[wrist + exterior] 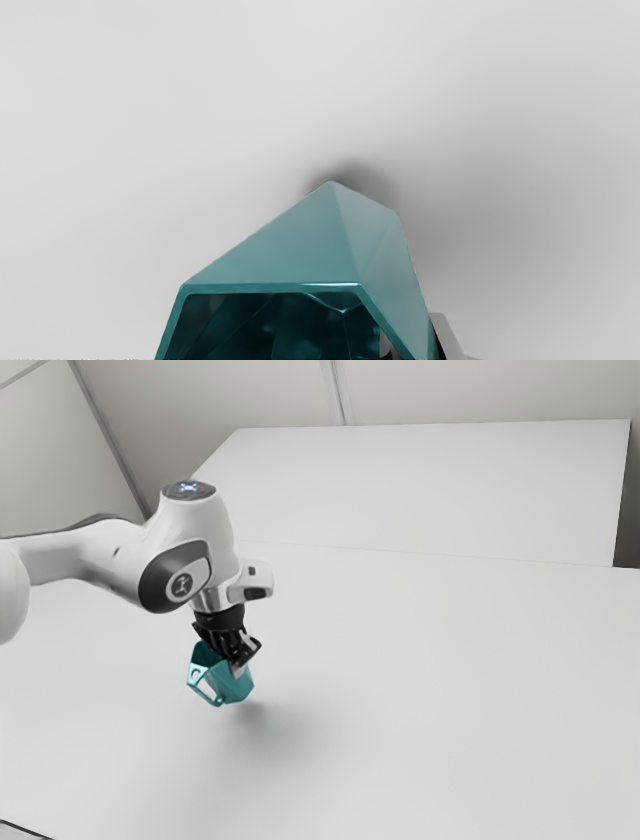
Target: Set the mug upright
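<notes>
The mug (237, 688) is held tilted at the bench (430, 690) by the pincer (237, 663), its mouth turned obliquely up toward the exterior view's left. The pincer is closed on the mug's wall, the fingers parted by little more than that wall. One finger (446, 336) is seen outside the mug in the wrist view, mostly cut off by the picture's edge; the other is largely hidden within, glimpsed as a pale and dark sliver past the rim (270, 288).

The near part of the mouth is cut off in the wrist view, and the inside is so dark that its floor is hard to make out. What looks like the handle (207, 696) is seen on the exterior view's left side of the mug. The underside is hidden, and whether the bench is touched by its lowest edge cannot be told. A soft shadow (270, 730) is cast beside the mug. The arm (95, 555) is cut off by the exterior view's left edge.
</notes>
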Robot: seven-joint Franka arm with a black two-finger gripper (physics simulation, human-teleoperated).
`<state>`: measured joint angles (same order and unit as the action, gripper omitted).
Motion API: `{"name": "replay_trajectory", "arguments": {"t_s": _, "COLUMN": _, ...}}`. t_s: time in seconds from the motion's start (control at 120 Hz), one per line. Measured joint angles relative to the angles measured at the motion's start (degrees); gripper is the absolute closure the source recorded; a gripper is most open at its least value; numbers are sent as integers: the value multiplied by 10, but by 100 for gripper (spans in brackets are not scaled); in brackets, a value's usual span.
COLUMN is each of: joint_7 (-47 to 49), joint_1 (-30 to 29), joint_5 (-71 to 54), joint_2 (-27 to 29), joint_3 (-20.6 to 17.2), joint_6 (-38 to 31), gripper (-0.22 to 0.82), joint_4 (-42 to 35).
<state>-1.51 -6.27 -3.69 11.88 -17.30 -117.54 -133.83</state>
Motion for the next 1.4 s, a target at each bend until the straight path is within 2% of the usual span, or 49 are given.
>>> {"name": "replay_trajectory", "arguments": {"t_s": 0.225, "joint_7": 31, "joint_1": -8, "joint_5": -20, "joint_2": 0, "joint_3": 0, "joint_6": -47, "gripper": 78, "joint_4": -32}}
{"name": "replay_trajectory", "arguments": {"t_s": 0.583, "joint_7": 63, "joint_1": -15, "joint_5": -41, "joint_2": -30, "joint_3": 0, "joint_6": -101, "gripper": 78, "joint_4": -34}}
{"name": "replay_trajectory", "arguments": {"t_s": 1.083, "joint_7": 88, "joint_1": -17, "joint_5": -57, "joint_2": -75, "joint_3": 1, "joint_6": -139, "gripper": 78, "joint_4": -32}}
{"name": "replay_trajectory", "arguments": {"t_s": 1.142, "joint_7": 91, "joint_1": -17, "joint_5": -55, "joint_2": -75, "joint_3": 1, "joint_6": -141, "gripper": 71, "joint_4": -32}}
{"name": "replay_trajectory", "arguments": {"t_s": 1.292, "joint_7": 97, "joint_1": -17, "joint_5": -50, "joint_2": -62, "joint_3": 1, "joint_6": -143, "gripper": 39, "joint_4": -32}}
{"name": "replay_trajectory", "arguments": {"t_s": 1.4, "joint_7": 100, "joint_1": -22, "joint_5": -45, "joint_2": -23, "joint_3": 0, "joint_6": -141, "gripper": 24, "joint_4": -31}}
